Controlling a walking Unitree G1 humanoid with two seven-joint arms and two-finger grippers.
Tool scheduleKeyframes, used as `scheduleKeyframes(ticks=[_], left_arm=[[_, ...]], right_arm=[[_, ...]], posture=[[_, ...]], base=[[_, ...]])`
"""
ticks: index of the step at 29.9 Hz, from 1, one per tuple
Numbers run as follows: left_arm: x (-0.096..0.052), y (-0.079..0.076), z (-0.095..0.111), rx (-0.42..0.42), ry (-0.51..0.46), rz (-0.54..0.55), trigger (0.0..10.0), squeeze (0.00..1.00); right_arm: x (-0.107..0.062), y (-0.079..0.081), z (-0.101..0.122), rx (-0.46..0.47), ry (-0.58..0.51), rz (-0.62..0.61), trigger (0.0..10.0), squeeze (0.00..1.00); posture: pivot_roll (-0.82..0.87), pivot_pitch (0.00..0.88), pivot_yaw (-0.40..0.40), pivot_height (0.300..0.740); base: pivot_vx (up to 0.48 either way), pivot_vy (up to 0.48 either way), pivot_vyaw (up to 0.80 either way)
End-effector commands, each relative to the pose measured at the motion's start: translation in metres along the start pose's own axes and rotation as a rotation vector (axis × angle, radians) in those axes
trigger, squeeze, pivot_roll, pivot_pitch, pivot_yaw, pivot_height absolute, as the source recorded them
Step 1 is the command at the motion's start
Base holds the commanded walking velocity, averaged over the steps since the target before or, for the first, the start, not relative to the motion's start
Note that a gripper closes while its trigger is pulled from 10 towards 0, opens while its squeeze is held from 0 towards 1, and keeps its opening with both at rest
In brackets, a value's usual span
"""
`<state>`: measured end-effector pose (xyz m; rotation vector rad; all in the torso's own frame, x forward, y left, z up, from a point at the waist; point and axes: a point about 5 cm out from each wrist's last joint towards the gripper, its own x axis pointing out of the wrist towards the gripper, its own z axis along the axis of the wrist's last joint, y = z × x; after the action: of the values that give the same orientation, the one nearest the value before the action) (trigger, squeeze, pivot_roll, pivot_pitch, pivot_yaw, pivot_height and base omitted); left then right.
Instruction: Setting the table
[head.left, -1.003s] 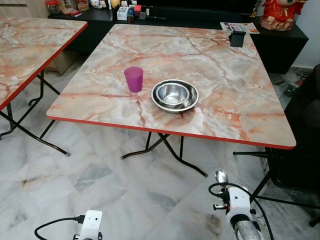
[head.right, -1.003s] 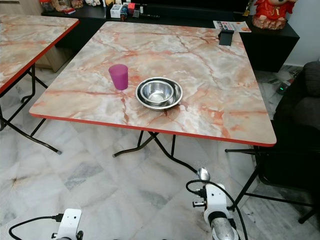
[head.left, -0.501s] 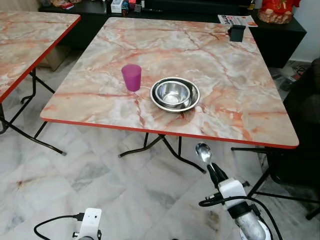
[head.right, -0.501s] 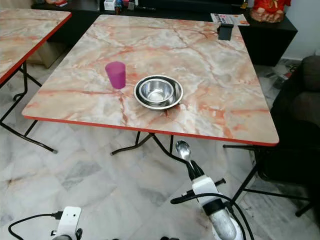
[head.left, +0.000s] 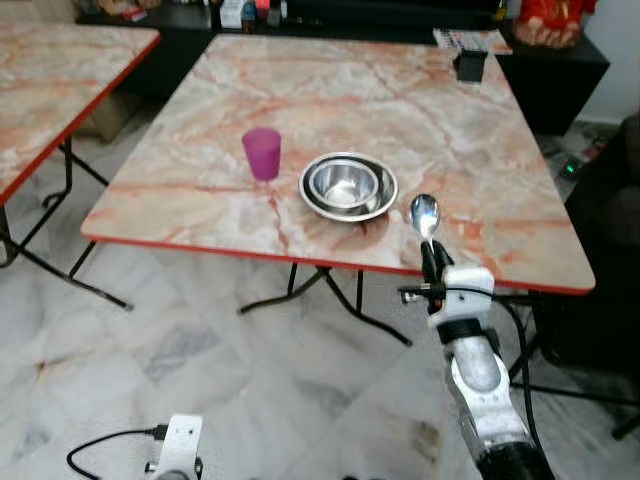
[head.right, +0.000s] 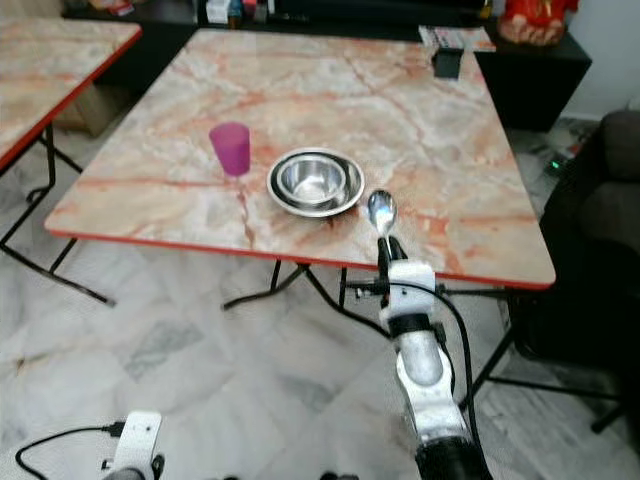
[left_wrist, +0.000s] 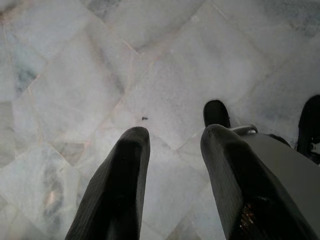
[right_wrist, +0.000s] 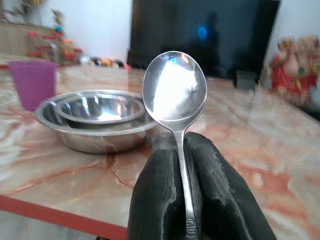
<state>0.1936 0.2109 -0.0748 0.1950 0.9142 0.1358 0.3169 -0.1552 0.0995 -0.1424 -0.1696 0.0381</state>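
Observation:
My right gripper (head.left: 432, 262) is shut on a steel spoon (head.left: 425, 213), holding it upright with its bowl up, at the near edge of the marble-patterned table (head.left: 470, 160). In the right wrist view the spoon (right_wrist: 175, 91) rises from between the black fingers (right_wrist: 155, 200). Two nested steel bowls (head.left: 348, 186) sit just left of the spoon on the table, and a purple cup (head.left: 262, 153) stands left of them. The bowls (right_wrist: 97, 117) and cup (right_wrist: 33, 77) lie beyond the spoon in the right wrist view. My left gripper (left_wrist: 172, 137) hangs open over the floor.
A second marble table (head.left: 50, 90) stands to the left. A small black box (head.left: 470, 64) sits at the table's far right corner. A dark low cabinet (head.left: 560, 70) runs behind, a dark seat (head.left: 610, 230) is at the right. Folding metal legs (head.left: 330, 295) stand under the table.
My right arm has risen and reached forward, bringing the spoon from below the table's edge up to its near edge beside the bowls. The camera view shifted slightly.

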Motion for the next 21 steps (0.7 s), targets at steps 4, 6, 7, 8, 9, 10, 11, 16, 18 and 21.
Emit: scheduleKeyframes(ticks=[4,6,7,8,9,10,11,16,18,21], left_arm=[[0.001,0.002,0.005,-0.024,-0.013,-0.002,10.0,0.0],[0.001,0.002,0.005,-0.024,-0.015,-0.002,10.0,0.0],[0.001,0.001,0.006,-0.023,-0.017,-0.002,10.0,0.0],[0.001,0.001,0.007,-0.023,-0.019,-0.001,10.0,0.0],[0.001,0.001,0.007,-0.024,-0.02,0.0,10.0,0.0],[0.001,0.001,0.007,-0.024,-0.02,0.0,10.0,0.0],[0.001,0.001,0.007,-0.025,-0.02,0.001,10.0,0.0],[0.001,0.003,0.005,-0.031,-0.017,0.006,10.0,0.0],[0.001,0.003,0.004,-0.032,-0.014,0.008,10.0,0.0],[0.001,0.004,0.004,-0.03,-0.014,0.009,10.0,0.0]], right_arm=[[0.022,-0.015,-0.01,0.091,0.182,-0.163,10.0,0.0],[0.025,-0.016,-0.011,0.079,0.199,-0.17,10.0,0.0],[0.03,-0.018,-0.009,0.068,0.208,-0.182,10.0,0.0],[0.032,-0.018,-0.008,0.064,0.209,-0.187,10.0,0.0],[0.034,-0.018,-0.005,0.068,0.203,-0.187,10.0,0.0],[0.034,-0.018,-0.005,0.068,0.203,-0.187,10.0,0.0],[0.037,-0.017,-0.003,0.069,0.196,-0.179,10.0,0.0],[0.046,-0.007,0.009,0.111,0.143,-0.15,10.0,0.0],[0.047,-0.005,0.01,0.119,0.139,-0.152,10.0,0.0],[0.047,-0.002,0.009,0.121,0.141,-0.15,10.0,0.0]], posture=[[-0.04,0.09,-0.019,0.74],[-0.04,0.083,-0.022,0.74],[-0.03,0.078,-0.025,0.74],[-0.03,0.078,-0.025,0.74],[-0.02,0.073,-0.027,0.74],[-0.02,0.073,-0.027,0.74],[-0.02,0.069,-0.027,0.74],[-0.01,0.058,-0.028,0.74],[-0.01,0.055,-0.028,0.74],[-0.01,0.053,-0.025,0.74]], base=[[0.0,0.0,0.0],[0.0,0.0,0.0],[0.0,0.0,0.0],[0.0,0.0,0.0],[0.0,0.0,0.0],[0.0,0.0,0.0],[0.0,0.0,0.0],[0.0,0.0,0.0],[0.122,0.0,0.0],[0.259,0.0,0.0]])
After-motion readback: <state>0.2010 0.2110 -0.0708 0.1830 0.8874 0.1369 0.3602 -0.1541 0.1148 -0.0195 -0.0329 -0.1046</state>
